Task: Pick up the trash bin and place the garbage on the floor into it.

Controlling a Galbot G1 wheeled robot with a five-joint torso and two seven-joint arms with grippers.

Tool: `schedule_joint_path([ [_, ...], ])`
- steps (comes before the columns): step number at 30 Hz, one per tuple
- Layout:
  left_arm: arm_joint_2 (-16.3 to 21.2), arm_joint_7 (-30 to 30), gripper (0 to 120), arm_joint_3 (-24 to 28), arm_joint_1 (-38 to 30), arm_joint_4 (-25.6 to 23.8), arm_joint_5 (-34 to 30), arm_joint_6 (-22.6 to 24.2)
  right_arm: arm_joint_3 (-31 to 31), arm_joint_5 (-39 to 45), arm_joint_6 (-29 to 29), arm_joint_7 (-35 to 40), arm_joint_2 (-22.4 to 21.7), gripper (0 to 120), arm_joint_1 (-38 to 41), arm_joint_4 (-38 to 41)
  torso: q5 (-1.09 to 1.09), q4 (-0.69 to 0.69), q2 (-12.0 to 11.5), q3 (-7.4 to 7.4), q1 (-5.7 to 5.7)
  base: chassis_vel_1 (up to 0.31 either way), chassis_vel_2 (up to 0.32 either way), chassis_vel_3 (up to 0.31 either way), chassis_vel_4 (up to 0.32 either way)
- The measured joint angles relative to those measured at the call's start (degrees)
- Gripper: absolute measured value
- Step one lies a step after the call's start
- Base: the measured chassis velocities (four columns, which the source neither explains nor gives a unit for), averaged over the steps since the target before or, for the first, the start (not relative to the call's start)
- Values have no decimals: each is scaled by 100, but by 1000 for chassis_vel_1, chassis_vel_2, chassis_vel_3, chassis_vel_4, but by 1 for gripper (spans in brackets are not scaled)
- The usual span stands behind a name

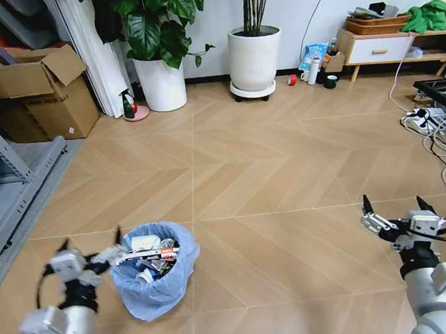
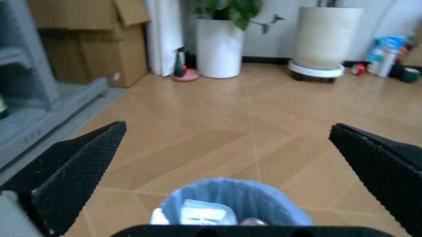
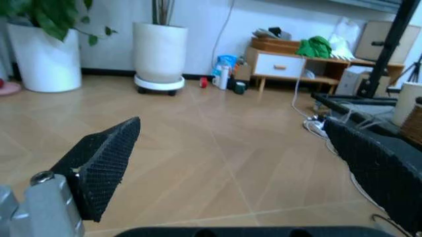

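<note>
The small round trash bin (image 1: 154, 271) lined with a crinkly light-blue bag stands on the light-brown chevron wooden floor (image 1: 286, 177), litter (image 1: 154, 253) piled inside. Two white plant pots (image 1: 255, 59) line the far wall. The left gripper (image 1: 92, 253) hangs wide open beside the bin's rim, holding nothing. The right gripper (image 1: 394, 207) hovers well apart, spread and empty.

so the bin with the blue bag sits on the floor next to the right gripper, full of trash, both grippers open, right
Not quite: the bin sits next to the left gripper, not the right gripper, which hangs over bare floor far across. The head view shows this. The rest holds: the bin is on the floor, full of trash, and both grippers are open.
</note>
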Motion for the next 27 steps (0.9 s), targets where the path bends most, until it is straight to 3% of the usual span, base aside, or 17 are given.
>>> schedule_joint_path([
  [2,30,37,106,240,132,-61,480,-112,-168,-186,117,-26,106,100,-123,146,0,-2,0,0,0,0,0,0,0],
  [7,25,212,101,372,313,-114,970,-53,-227,-584,616,-404,162,100,-164,138,1,0,0,0,0,0,0,0,0],
  [17,77,85,100,572,169,-36,552,160,-344,-520,745,-988,-238,100,-160,55,1,0,0,1,0,0,0,0,0],
  [27,2,-109,100,619,139,32,226,-317,-479,-332,604,-738,-241,100,-107,14,1,-1,0,1,0,0,0,0,0],
])
